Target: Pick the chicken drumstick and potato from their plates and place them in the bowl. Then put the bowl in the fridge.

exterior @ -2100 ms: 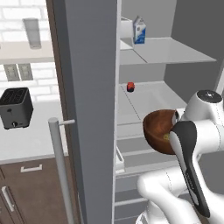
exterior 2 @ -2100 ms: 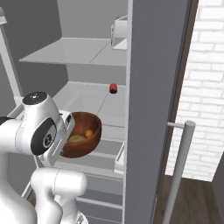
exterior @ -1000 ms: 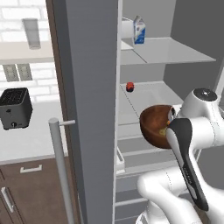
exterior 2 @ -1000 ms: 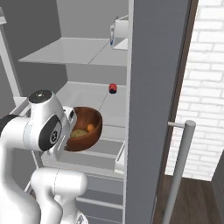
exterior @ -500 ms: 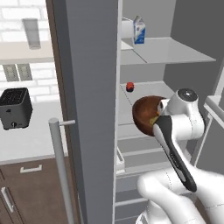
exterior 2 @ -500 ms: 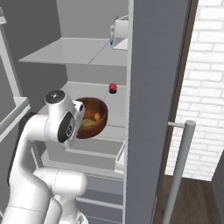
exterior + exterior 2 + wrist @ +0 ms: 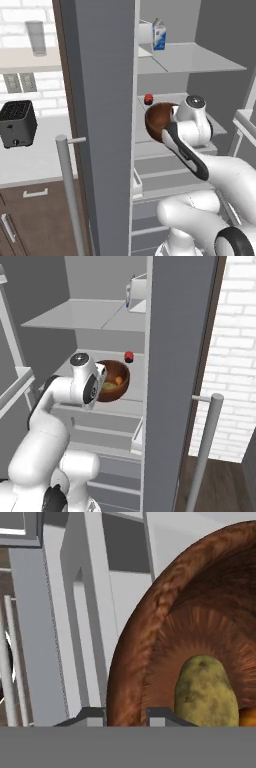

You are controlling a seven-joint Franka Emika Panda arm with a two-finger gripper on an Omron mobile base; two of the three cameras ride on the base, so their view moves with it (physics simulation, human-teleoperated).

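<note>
Inside the open fridge, over the middle shelf, I have the bowl held up by its rim with the claw clamped on it; in the hand view one dark tip sits outside the wall and the other inside. The bowl is deep, round, dark reddish-brown wood with a ribbed grain running up its inner wall. In it lies the potato, an oblong olive-brown lump with a mottled, rough skin, and just beside it at the frame edge a sliver of orange, the chicken drumstick, seen more plainly from the right base view. The bowl tilts, its mouth turned toward the claw.

Room is tight on the door side: the flat grey door stands open edge-on just beside the bowl, its long silver bar handle well clear. A small red object sits on the same shelf, near the bowl and further back. The upper shelf overhangs with a smooth pale surface and carries a blue-and-white carton. The shelf's front lip runs below the bowl; I cannot tell whether the bowl touches the shelf. Past the door, a black toaster stands on the pale desk.
</note>
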